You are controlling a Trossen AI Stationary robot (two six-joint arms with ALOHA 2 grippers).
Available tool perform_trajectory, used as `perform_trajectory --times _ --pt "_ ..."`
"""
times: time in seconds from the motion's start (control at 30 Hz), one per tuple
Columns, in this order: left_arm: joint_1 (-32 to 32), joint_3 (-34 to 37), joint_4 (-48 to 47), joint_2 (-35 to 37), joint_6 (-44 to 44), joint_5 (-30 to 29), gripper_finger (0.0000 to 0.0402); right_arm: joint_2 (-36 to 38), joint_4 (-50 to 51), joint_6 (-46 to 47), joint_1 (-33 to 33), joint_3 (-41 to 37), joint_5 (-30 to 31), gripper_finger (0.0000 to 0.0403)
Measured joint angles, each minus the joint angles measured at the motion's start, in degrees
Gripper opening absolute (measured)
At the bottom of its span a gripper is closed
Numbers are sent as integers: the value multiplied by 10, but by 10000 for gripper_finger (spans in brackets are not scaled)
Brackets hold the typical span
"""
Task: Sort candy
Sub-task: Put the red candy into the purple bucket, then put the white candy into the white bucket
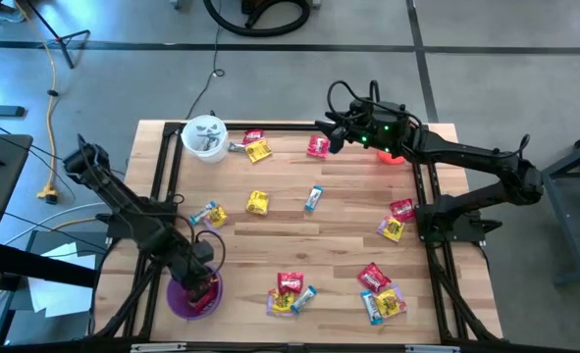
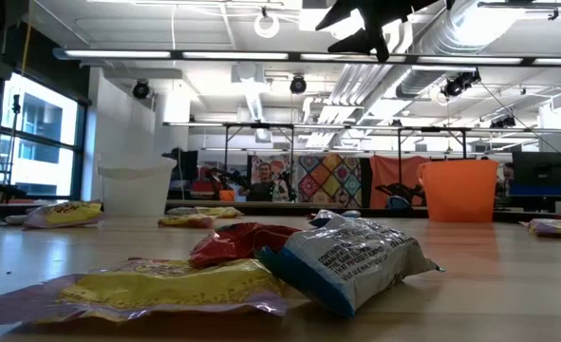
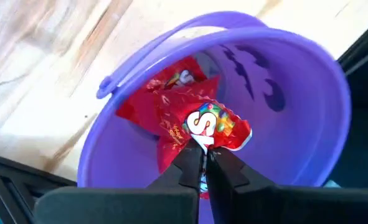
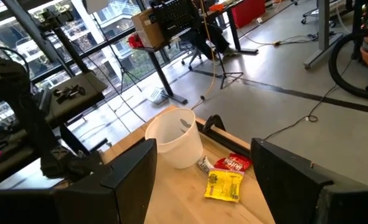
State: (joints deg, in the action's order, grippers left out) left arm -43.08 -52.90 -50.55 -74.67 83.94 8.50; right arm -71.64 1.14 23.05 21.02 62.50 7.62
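Observation:
My left gripper (image 1: pixel 203 282) hangs over the purple bucket (image 1: pixel 180 306) at the table's near left corner, shut on a red candy (image 3: pixel 212 124). Another red candy (image 3: pixel 165 84) lies on the bucket's floor. Several red, yellow and light-blue candies lie flat on the wooden table, among them a cluster at the near middle (image 1: pixel 290 292) and one at the near right (image 1: pixel 380 294). My right gripper (image 1: pixel 331 132) waits open, high above the far middle of the table, beside the orange bucket (image 1: pixel 390 154). My left gripper pinches the red candy by an edge of its wrapper (image 3: pixel 202 142) between its two shut fingers (image 3: pixel 187 163). The fingers come from above, slanting down into the purple bucket's mouth. The candy sits at the fingertips, clear of the bucket's floor.
A white bucket (image 1: pixel 204 137) stands at the far left, with a red candy (image 4: pixel 233 163) and a yellow candy (image 4: pixel 224 185) lying next to it. Black rails frame the table top. In the low view a yellow (image 2: pixel 166 285), a red (image 2: pixel 237 242) and a blue-and-white candy (image 2: pixel 351 256) lie close.

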Motion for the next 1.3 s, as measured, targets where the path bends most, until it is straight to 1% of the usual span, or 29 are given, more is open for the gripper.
perform_trajectory --times 0.1,0.2,0.3,0.43,0.47,0.5,0.53,0.63,0.77,0.87,0.9,0.97,1.07,1.13,1.23,1.3 --pt "0 3 13 0 -15 9 14 0 3 5 0 0 -11 246" --pt "0 3 16 5 -20 32 31 0 15 4 0 0 -18 217" --pt "0 -6 10 14 -26 38 48 0 35 -2 0 0 -19 155" --pt "0 -34 8 32 -65 31 56 0 73 -6 0 0 -22 45" --pt "0 -42 6 38 -74 30 55 0 85 -9 0 0 -22 23" --pt "1 -51 6 43 -83 29 53 0 96 -12 0 0 -22 13" --pt "1 -59 6 49 -92 29 51 0 107 -15 0 0 -21 12" --pt "8 -84 -9 68 -116 26 36 0 147 -8 11 0 -25 28" --pt "43 -97 -48 101 -146 -18 6 -2 213 -6 38 0 -25 21" --pt "96 -97 -60 121 -188 -40 3 -13 253 -12 68 0 -31 5" --pt "116 -97 -60 126 -209 -42 2 -17 250 -20 76 -4 -40 2" --pt "159 -97 -59 133 -254 -47 1 -25 232 -26 96 -18 -78 3" --pt "228 -97 -56 132 -333 -48 0 -47 204 -24 118 -49 -152 3" --pt "270 -97 -52 131 -386 -49 0 -63 190 -23 127 -71 -187 1" --pt "334 -97 -35 125 -462 -46 0 -96 181 -7 129 -96 -198 3" --pt "375 -97 -21 123 -496 -43 0 -119 183 10 127 -111 -204 10"
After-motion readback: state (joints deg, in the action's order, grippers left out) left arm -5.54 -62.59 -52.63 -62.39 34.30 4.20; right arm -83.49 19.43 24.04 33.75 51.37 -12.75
